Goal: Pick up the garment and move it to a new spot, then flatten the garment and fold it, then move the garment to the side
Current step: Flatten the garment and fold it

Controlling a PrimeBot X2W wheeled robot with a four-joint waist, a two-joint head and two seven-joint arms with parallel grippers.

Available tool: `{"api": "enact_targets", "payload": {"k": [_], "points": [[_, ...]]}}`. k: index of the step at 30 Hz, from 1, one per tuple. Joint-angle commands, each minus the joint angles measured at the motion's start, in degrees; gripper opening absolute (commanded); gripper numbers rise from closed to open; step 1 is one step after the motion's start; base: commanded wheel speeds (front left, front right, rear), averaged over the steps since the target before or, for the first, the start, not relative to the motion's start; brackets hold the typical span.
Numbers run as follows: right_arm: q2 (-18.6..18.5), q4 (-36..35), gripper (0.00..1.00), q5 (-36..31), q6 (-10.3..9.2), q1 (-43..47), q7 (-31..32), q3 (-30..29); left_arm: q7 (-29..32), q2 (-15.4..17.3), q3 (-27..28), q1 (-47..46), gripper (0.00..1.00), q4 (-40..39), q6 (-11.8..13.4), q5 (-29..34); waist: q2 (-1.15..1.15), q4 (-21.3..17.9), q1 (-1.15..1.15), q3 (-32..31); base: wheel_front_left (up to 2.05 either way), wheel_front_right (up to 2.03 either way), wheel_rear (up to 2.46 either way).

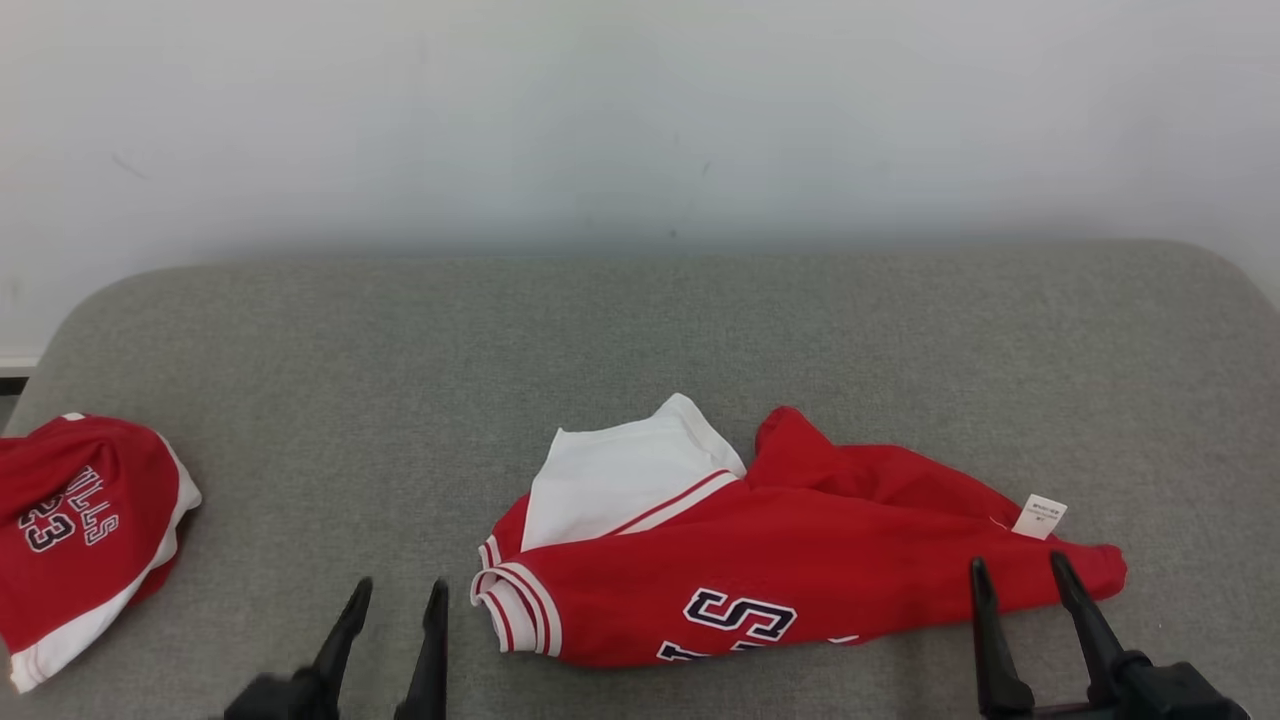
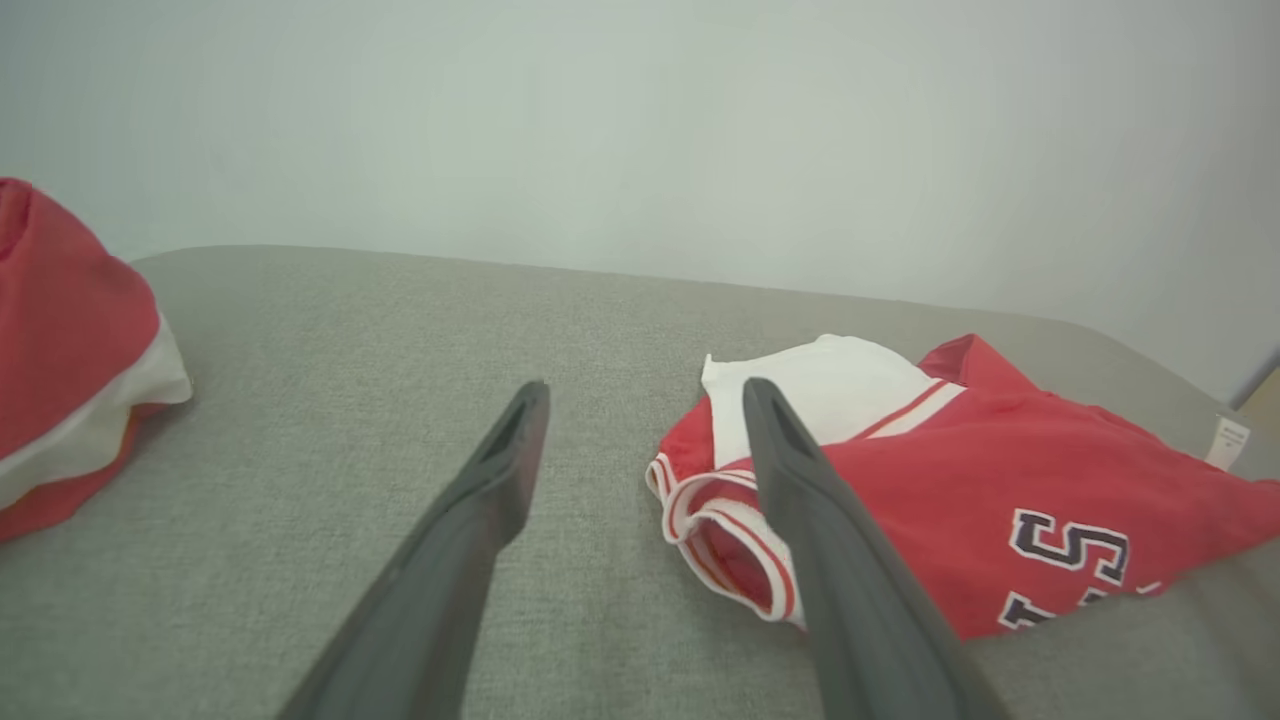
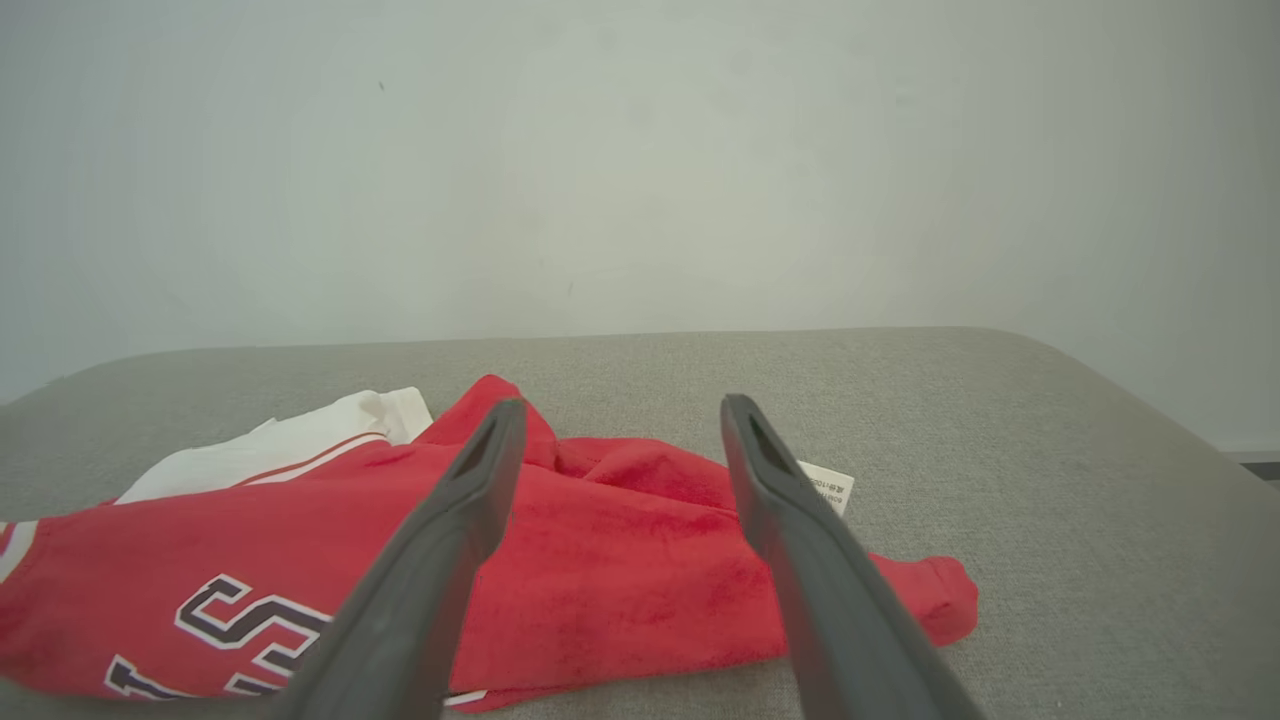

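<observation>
A crumpled red garment with white panels, striped cuffs and dark lettering lies on the grey cushion near its front middle; it also appears in the left wrist view and the right wrist view. A white label sticks out at its right end. My left gripper stands open just left of the striped cuff, nothing between its fingers. My right gripper is open at the garment's right end, its fingers over the red cloth's edge, holding nothing.
A second red and white jersey with dark lettering lies bunched at the cushion's left edge. The grey cushion runs back to a pale wall, with rounded corners at both sides.
</observation>
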Motion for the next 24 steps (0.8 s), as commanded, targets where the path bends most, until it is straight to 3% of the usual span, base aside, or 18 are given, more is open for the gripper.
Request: {"api": "enact_targets", "payload": {"k": [1,11,17,24], "points": [[0.0,-0.3,1.0,-0.4,0.01,-0.6,-0.3,0.2,-0.2,0.8,-0.7,-2.2,1.0,1.0,0.1,-0.3,0.0,-0.8,0.0,1.0,0.0,0.0,0.0],[0.0,-1.7,1.0,0.0,0.01,-3.3,-0.3,2.2,5.3,3.1,-4.6,-23.0,1.0,18.1,0.1,-5.5,0.0,-7.7,0.0,6.8,0.0,0.0,0.0],[0.0,-2.3,1.0,0.7,0.01,-4.5,-0.3,3.0,8.6,4.8,-4.3,-29.7,1.0,25.3,0.2,-7.1,0.0,-12.6,0.0,10.1,0.0,0.0,0.0],[0.0,-3.0,1.0,1.6,0.01,-5.0,-0.3,3.1,13.8,5.4,-4.8,-33.8,1.0,29.8,1.0,-7.7,0.0,-15.5,0.0,12.6,0.0,0.0,0.0]]}}
